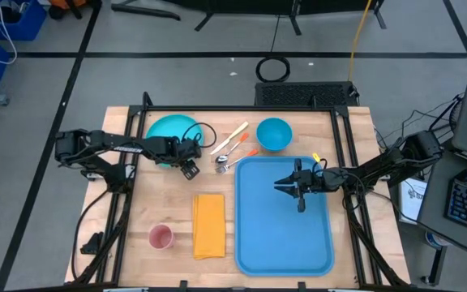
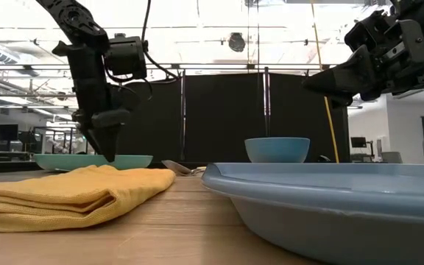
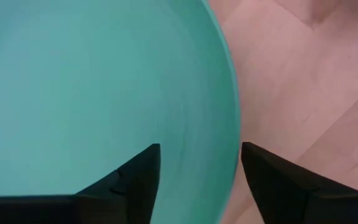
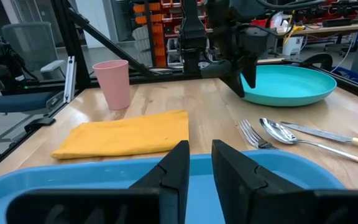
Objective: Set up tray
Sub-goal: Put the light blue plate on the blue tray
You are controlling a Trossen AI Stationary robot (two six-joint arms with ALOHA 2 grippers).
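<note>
- My left end effector (image 1: pixel 188 168) is straddling the plate (image 1: pixel 171 129) rim, fingers (image 3: pixel 135 180) parted, gripping nothing.
- My right end effector (image 1: pixel 298 193) is hovering over the tray (image 1: pixel 282 243), narrowly parted, empty.
- Tray is lying on the table's (image 1: pixel 173 207) right half.

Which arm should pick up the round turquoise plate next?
Left, probably. Its end effector sits open, straddling the round turquoise plate's rim, while the right end effector hovers over the large flat blue plastic tray, farther away.
</note>
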